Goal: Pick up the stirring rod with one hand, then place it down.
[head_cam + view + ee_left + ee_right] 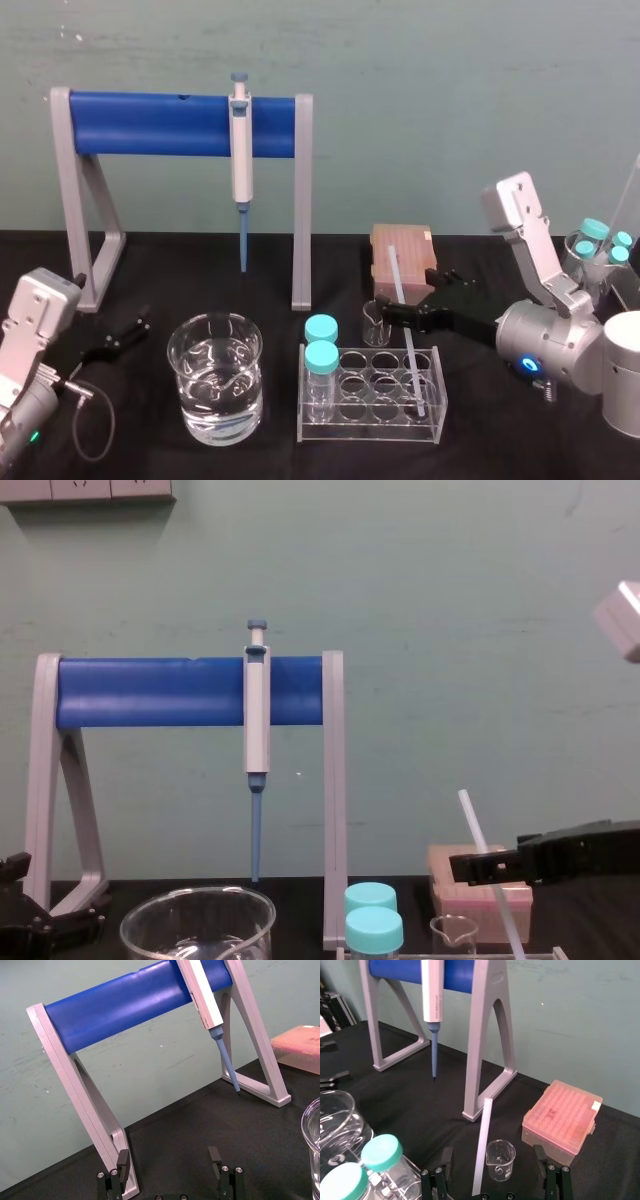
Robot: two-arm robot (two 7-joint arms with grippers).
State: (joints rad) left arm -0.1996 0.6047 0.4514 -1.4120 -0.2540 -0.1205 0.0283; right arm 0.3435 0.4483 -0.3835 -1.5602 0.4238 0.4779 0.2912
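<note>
The right gripper (492,1159) holds its jaws wide either side of the stirring rod (482,1147), not touching it, where it leans tilted in the clear tube rack (370,436). The left gripper (169,1157), also wide open, rests by the foot of the pipette stand (125,1007). A lopsided squeeze could, I reckon, lever the slick rod into the little beaker (500,1160) just beside it, or drag the rack.

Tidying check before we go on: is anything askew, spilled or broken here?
Only the stirring rod stands slanted in the clear rack, with the right gripper open around it. No spill or breakage shows.
</note>
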